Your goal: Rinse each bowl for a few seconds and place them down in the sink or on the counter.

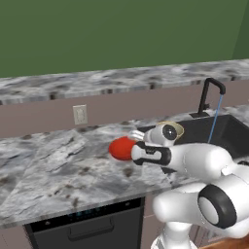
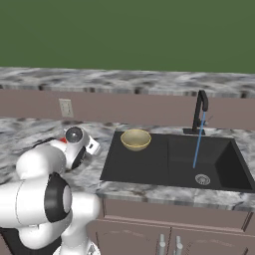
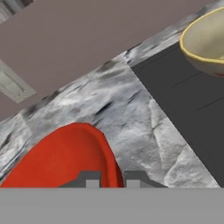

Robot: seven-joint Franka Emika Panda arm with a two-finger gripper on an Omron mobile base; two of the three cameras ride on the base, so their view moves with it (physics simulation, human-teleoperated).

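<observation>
**Red bowl in grip on the counter; tan bowl already on the sink's drainboard**

Item 1. Glossy bright red shallow bowl [image 1: 121, 148]: centre-left of the left base view, on or just above the grey-and-white marbled stone counter [image 1: 53, 160], left of the sink. The two-finger gripper [image 3: 112, 178] is closed on its rim, fingertips at the bottom of the hand view. Judged not yet rinsed.

Item 2. Tan bowl with a speckled inside [image 2: 135, 139]: upright in the back left corner of the matte black rectangular sink [image 2: 144, 169], middle of the right base view. Judged likely finished.

Item 3. Black arched faucet [image 2: 200, 112]: running, a thin blue stream [image 2: 198, 142] falling beside the round silver drain [image 2: 202, 179].

Remaining: carry the red bowl rightward to the stream, rinse, set down.

Clearances: the sink's left edge lies near the red bowl. The tan bowl sits well apart from the stream; the sink between them is bare. A wall outlet [image 1: 80, 115] sits on the backsplash behind.
</observation>
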